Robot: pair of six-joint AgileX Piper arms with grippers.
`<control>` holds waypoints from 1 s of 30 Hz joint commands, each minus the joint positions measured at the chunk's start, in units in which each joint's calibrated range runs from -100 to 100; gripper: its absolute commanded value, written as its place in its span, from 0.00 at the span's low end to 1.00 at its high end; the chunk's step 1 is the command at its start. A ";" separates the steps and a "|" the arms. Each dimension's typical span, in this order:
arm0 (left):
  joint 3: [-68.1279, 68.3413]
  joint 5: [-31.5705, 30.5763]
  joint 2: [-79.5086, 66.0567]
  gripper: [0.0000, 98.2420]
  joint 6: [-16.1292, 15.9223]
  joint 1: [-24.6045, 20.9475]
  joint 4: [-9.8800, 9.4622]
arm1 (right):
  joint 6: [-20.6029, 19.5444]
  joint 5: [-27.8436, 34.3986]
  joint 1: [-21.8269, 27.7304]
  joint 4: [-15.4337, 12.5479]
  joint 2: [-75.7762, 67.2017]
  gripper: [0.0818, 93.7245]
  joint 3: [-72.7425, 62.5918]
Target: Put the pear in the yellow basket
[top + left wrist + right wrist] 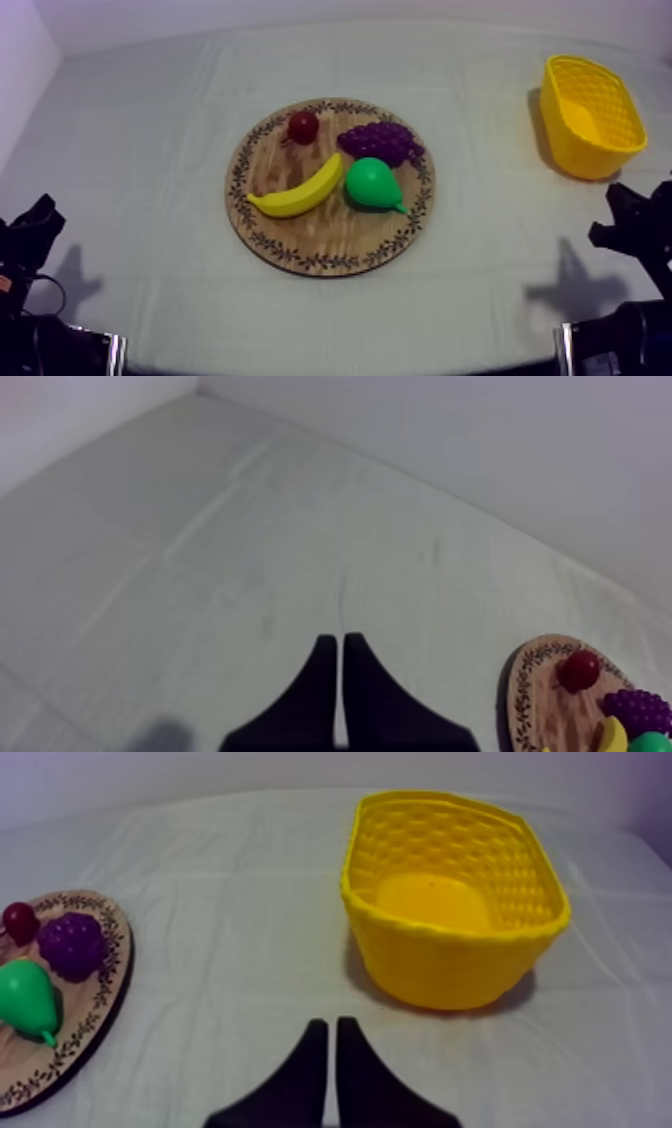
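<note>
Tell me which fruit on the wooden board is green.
The pear: the only green one, lying right beside the yellow banana and the purple bunch of grapes; the small red fruit lies farther from it.

Glossy plastic pear [372, 183] on grained wooden board [330, 235]; matt, creased cloth [130, 150].
</note>
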 commanded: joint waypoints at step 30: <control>0.02 0.05 0.02 0.00 -0.02 -0.02 0.00 | 6.76 17.67 -17.32 -6.92 48.02 0.01 -56.91</control>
